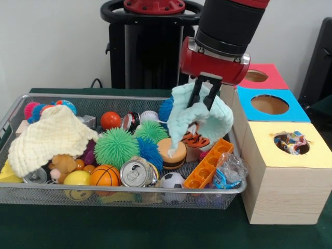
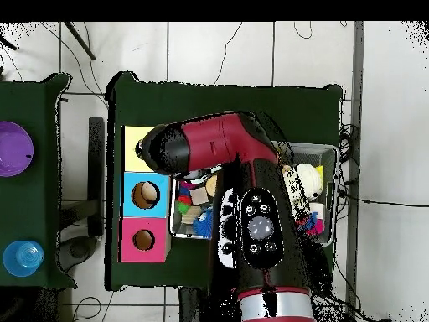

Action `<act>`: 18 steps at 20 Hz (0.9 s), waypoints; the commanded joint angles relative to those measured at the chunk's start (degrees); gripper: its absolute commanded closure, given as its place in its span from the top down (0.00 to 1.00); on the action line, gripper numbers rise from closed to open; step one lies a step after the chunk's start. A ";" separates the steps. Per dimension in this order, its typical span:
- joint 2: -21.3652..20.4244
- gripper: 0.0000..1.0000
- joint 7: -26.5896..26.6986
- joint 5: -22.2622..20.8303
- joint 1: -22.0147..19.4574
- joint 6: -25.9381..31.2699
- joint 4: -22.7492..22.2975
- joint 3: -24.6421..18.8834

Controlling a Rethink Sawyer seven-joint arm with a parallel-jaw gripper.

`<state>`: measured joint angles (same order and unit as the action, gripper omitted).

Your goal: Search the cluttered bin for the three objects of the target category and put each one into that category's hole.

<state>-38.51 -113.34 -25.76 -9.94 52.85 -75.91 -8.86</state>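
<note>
Farthest from me, the yellow-topped box [image 1: 288, 171] already shows speckled fabric [image 1: 291, 142] poking from its hole [image 1: 290, 143]. Over the wire bin [image 1: 129, 189], the gripper [image 1: 203, 99] pinches a mint cloth [image 1: 199, 118], lifted clear, probably to uncover what lies beneath. Everything stands on a dark green table [image 1: 124, 228] before a pale wall.

Mint cloth [image 1: 199, 116] aloft – pale-yellow cloth [image 1: 49, 136], soda can [image 1: 136, 173] below.
</note>
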 commanded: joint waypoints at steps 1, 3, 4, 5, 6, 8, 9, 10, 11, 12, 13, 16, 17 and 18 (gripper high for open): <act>0.68 0.00 -0.40 -2.92 1.22 4.69 0.60 1.99; 0.74 0.00 -2.14 -2.62 1.46 3.29 0.15 2.60; 0.84 0.00 -3.05 -2.66 1.68 2.32 -0.03 3.04; 0.70 0.00 -3.70 -2.74 1.85 1.33 -0.40 3.47; 0.59 0.00 -4.26 -2.82 2.16 0.89 -0.39 3.96; -0.05 0.00 -5.91 -2.79 3.00 0.21 -1.22 5.38; -0.27 0.00 -6.50 -2.68 3.26 -0.36 -1.80 5.94; -0.30 0.00 -7.39 -2.54 3.56 -0.89 -1.99 6.55; -0.33 0.00 -7.96 -2.31 3.57 -1.91 -2.63 6.94; -0.07 0.00 -8.65 -2.05 3.50 -2.88 -2.94 7.26; 0.15 0.00 -9.26 -1.72 3.24 -4.22 -3.66 7.42; 1.45 0.00 -11.57 0.72 1.58 -7.41 -6.62 7.68; 2.05 0.00 -12.31 1.30 1.11 -7.95 -7.81 8.15; 2.90 0.00 -11.86 1.99 0.18 -7.71 -9.07 8.16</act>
<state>-38.87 -113.36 -25.48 -6.76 50.93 -76.86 -2.44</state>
